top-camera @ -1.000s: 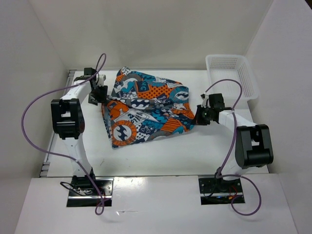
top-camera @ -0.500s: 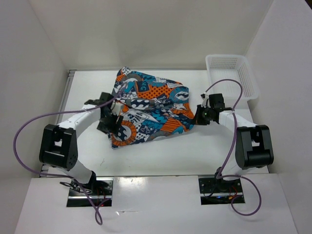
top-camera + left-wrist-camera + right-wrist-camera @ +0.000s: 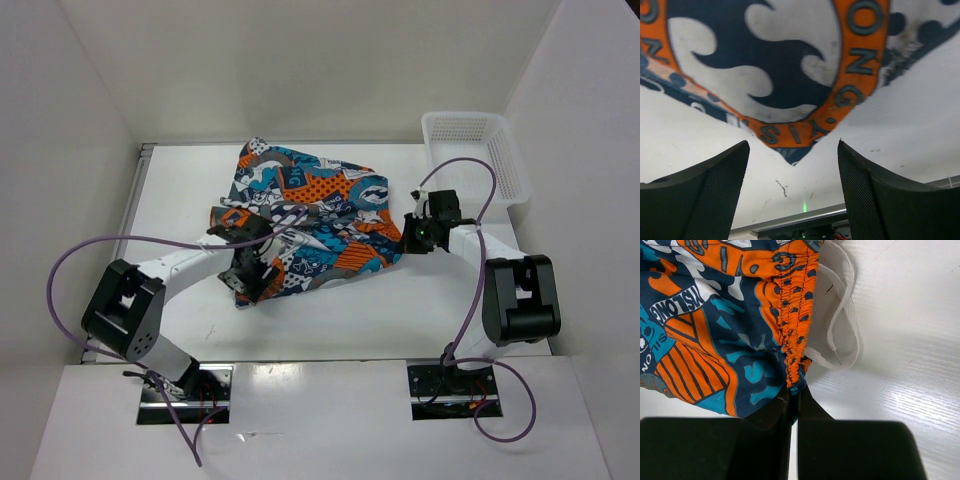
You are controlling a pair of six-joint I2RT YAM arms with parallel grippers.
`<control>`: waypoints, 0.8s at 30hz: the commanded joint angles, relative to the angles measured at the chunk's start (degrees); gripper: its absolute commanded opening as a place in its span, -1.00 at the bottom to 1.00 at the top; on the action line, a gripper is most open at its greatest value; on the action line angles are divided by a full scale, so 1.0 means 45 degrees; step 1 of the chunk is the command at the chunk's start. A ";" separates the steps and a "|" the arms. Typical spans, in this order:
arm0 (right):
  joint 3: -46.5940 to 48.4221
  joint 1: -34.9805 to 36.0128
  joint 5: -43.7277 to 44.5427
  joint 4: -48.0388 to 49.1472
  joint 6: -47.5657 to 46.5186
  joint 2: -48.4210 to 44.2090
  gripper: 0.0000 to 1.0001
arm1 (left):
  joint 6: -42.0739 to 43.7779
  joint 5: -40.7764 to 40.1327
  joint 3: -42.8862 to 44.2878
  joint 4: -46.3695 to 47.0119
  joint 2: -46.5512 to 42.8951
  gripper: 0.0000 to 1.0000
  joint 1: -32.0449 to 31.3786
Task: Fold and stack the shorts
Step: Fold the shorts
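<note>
Left gripper: released, fingers spread wide, nothing between them. It sat low over the table. The pointed corner of the shorts lay just past the fingertips at 12 o'clock in the left wrist view, flat on the table, in line with the gap. From above, the left gripper sat at the 7 o'clock corner of the shorts.

Right gripper: clenched on the end of the orange gathered waistband, fingers pressed together with fabric pinched between the tips. From above, the right gripper was at the 3 o'clock edge of the shorts. A white drawstring looped out of the waistband onto the table, toward 1 o'clock from the pinch.

The shorts lay crumpled and partly doubled over at the middle of the table, between the two grippers.

Hard to see: from above, the left arm covered the near-left corner of the fabric, and both jaw gaps were too small to read. The left wrist view cut off all but one corner; whether the fingertips touched the fabric could not be told.

White mesh basket: at the table's 2 o'clock corner, apart from the shorts; only its own mesh showed inside.
</note>
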 commanded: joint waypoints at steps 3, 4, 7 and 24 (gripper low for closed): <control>0.0270 -0.0096 0.0272 0.0350 -0.0444 -0.0480 -1.00 | 0.0041 -0.0404 -0.0474 0.0217 0.0003 0.58 -0.1049; 0.0270 -0.0096 0.0272 0.0350 -0.0444 -0.0480 -1.00 | 0.0041 -0.0408 -0.0651 0.0333 0.0119 0.58 -0.1050; 0.0270 -0.0096 0.0155 0.0350 -0.0444 -0.0480 -1.00 | 0.0041 -0.0524 -0.1139 0.0469 0.0120 0.58 -0.1187; 0.1675 -0.0096 -0.2304 -0.3202 -0.7588 -0.0713 -1.00 | 0.0041 -0.1483 0.0242 -0.0711 -0.0522 -0.99 -0.0270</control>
